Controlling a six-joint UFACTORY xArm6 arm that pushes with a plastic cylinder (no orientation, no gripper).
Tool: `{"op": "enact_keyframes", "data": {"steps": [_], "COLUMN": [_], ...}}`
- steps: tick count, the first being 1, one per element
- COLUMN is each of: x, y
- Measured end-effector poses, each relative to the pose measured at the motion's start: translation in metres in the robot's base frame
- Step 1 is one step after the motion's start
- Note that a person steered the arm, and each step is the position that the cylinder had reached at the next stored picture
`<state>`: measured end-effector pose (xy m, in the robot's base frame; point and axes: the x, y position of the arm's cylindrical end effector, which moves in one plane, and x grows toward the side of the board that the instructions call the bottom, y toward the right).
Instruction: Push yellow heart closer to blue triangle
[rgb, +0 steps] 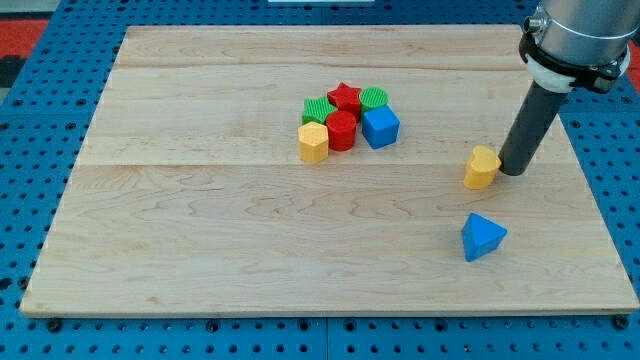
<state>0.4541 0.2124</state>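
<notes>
The yellow heart (482, 167) lies on the wooden board at the view's right. The blue triangle (483, 237) lies below it, a short gap apart. My tip (514, 171) stands just right of the yellow heart, touching or almost touching its right side. The dark rod rises from there to the view's top right.
A cluster sits near the board's middle: a yellow hexagon (313, 142), a red round-sided block (341, 131), a blue cube (380, 127), a red star (345, 97) and two green blocks (318, 108) (373, 98). The board's right edge (590, 190) is close to my tip.
</notes>
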Motion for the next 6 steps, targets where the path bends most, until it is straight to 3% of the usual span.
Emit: {"op": "enact_keyframes", "data": {"steps": [6], "x": [-0.041], "y": [-0.004]}}
